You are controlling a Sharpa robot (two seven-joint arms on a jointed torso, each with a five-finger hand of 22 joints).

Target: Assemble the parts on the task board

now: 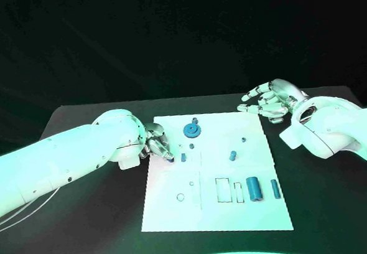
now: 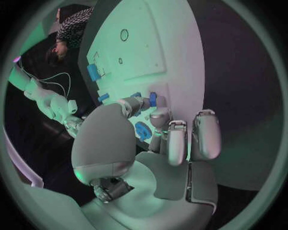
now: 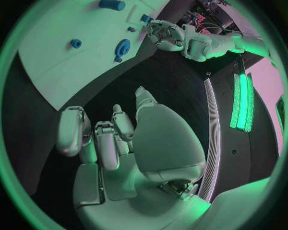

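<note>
- We see our left hand [image 1: 156,144] at the task board's [image 1: 217,217] left edge, fingertips [image 2: 161,116] down beside a small blue peg [image 1: 169,160]; in the left wrist view they sit around that peg [image 2: 152,99], but we cannot tell if it is pinched.
- Just beyond lies another short blue piece [image 1: 183,157], and the blue gear [image 1: 190,130] sits further up the board.
- Our right hand [image 1: 270,101] hovers over the counter [image 1: 98,238] off the board's far right corner, fingers loosely curled, holding nothing.
- We judge the left hand nearer to the peg; the blue cylinders [image 1: 256,187] near the board's lower right lie with long axes running up the board.
</note>
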